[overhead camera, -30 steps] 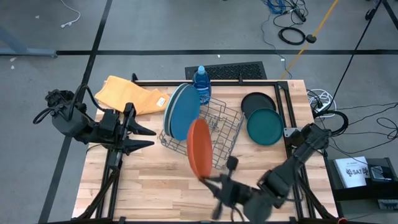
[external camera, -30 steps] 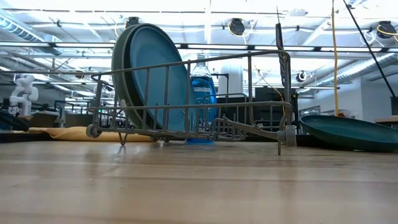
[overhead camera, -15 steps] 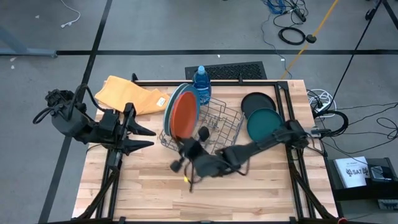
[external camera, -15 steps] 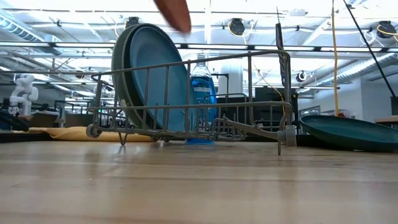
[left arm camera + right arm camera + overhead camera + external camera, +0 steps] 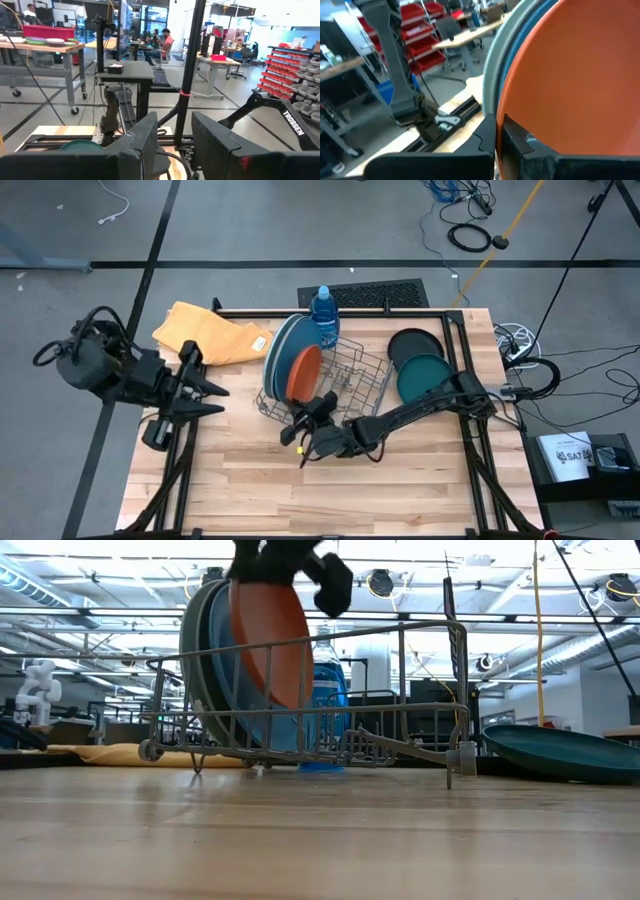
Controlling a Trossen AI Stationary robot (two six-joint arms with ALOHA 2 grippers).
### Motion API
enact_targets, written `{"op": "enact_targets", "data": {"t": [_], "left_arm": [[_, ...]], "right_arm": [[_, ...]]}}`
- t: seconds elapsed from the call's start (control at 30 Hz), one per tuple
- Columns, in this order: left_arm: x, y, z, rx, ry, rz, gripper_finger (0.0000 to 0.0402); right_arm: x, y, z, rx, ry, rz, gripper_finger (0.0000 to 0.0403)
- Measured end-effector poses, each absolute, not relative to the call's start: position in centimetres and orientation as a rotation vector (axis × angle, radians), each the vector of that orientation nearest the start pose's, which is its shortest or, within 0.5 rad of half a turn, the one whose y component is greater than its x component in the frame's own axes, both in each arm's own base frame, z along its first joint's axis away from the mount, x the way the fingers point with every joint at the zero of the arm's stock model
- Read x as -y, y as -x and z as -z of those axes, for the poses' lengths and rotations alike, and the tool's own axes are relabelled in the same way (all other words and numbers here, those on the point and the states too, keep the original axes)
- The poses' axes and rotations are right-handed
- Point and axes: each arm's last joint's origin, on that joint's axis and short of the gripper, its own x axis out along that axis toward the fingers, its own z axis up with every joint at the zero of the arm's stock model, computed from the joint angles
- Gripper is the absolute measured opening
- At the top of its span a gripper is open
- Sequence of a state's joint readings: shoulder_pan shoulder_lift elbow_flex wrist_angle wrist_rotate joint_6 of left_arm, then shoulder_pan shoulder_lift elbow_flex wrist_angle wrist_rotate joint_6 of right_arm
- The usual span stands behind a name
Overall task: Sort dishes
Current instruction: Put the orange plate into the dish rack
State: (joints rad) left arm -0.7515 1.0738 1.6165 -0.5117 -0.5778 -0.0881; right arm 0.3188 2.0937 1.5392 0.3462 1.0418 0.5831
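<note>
- The wire rack (image 5: 325,385) sits near the middle of the table (image 5: 240,480).
- Two large plates (image 5: 283,360) stand on edge in the rack's left end, one against the other.
- A smaller plate (image 5: 305,372) is held upright above the rack's floor just right of them, its rim pinched by the right gripper (image 5: 313,418) — which is at the rack's front edge.
- A bottle (image 5: 323,310) stands behind the rack.
- A folded cloth (image 5: 210,332) lies at the table's back left corner.
- Two more plates (image 5: 424,380) lie flat right of the rack, overlapping.
- The left gripper (image 5: 205,392) hovers left of the rack, well apart.
</note>
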Motion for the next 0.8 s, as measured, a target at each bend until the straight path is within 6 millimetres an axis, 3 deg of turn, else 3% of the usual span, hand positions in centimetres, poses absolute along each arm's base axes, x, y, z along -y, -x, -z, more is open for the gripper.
{"op": "enact_targets", "data": {"t": [0.3,0.8], "left_arm": [[10.1,-13.1,-51.6,0.01,0.113,0.175,0.0123],[10.1,-13.1,-51.6,0.011,0.113,0.172,0.0123]], "right_arm": [[-10.3,-45.1,-21.2,0.102,-0.497,0.787,0.0],[-7.5,-45.7,-21.0,0.082,-0.474,0.752,0.0]]}}
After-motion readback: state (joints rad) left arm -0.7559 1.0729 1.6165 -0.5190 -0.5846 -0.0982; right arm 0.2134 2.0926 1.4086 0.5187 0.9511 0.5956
